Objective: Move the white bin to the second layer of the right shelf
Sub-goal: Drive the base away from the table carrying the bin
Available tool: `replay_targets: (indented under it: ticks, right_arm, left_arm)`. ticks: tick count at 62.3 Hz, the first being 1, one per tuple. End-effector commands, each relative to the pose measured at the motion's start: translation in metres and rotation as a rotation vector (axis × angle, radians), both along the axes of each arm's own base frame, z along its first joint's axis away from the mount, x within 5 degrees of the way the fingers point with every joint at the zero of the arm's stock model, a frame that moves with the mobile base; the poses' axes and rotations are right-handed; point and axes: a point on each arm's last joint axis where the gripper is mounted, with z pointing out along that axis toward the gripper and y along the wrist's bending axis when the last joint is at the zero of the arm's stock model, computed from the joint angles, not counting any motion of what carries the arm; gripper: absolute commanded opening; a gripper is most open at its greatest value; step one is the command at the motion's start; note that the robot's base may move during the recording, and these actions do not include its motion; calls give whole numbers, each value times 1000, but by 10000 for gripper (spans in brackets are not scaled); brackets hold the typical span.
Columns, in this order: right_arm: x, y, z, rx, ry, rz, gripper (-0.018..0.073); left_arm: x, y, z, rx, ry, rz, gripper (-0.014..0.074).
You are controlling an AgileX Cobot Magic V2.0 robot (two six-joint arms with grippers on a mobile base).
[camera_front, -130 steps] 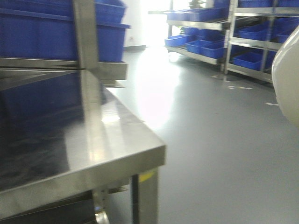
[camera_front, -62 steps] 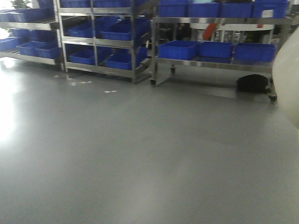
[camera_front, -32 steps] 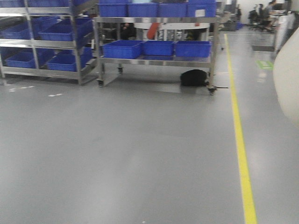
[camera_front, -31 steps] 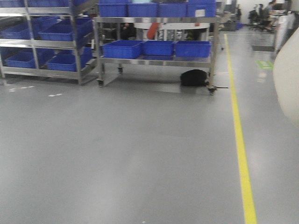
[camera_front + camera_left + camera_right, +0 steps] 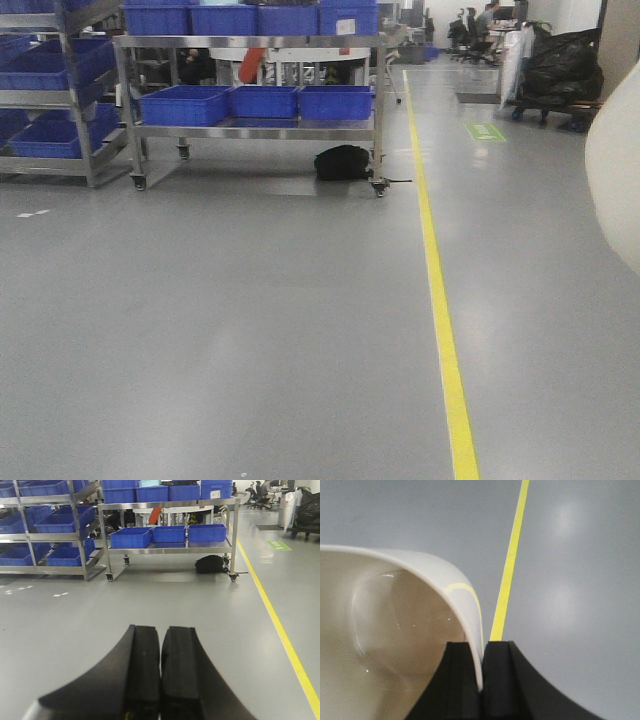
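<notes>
The white bin [image 5: 395, 625] is a glossy cream-white tub. My right gripper [image 5: 481, 647] is shut on its rim, one finger inside and one outside the wall, holding it above the grey floor. In the front view its rounded side [image 5: 615, 190] shows at the right edge. My left gripper [image 5: 161, 632] is shut and empty, its two black fingers pressed together, pointing over the floor. A steel shelf on wheels [image 5: 250, 130] with blue crates stands far ahead at the left; it also shows in the left wrist view [image 5: 167, 550].
A yellow floor line [image 5: 440, 300] runs away from me right of centre. A black bag [image 5: 342, 163] lies under the wheeled shelf. More shelves with blue crates [image 5: 50, 100] stand at far left. Black bags on a cart [image 5: 560, 80] and seated people are at far right.
The front view has swung rightward: the steel table left the frame, and the wheeled shelf and yellow line slid left. The bin stays at the right edge.
</notes>
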Motion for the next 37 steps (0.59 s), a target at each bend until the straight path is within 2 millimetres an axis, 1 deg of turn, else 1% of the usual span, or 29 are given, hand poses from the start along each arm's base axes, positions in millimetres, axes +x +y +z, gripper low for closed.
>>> replay_targets:
  ticks: [1,37]
  right_arm:
    - [3,0,18,7,-123,-8,27]
    - [3,0,18,7,-122,-8,27]
  left_arm:
    - [0,0,-4,-10,-60,2,85]
    - [0,0,-4,-10,-60,2,85]
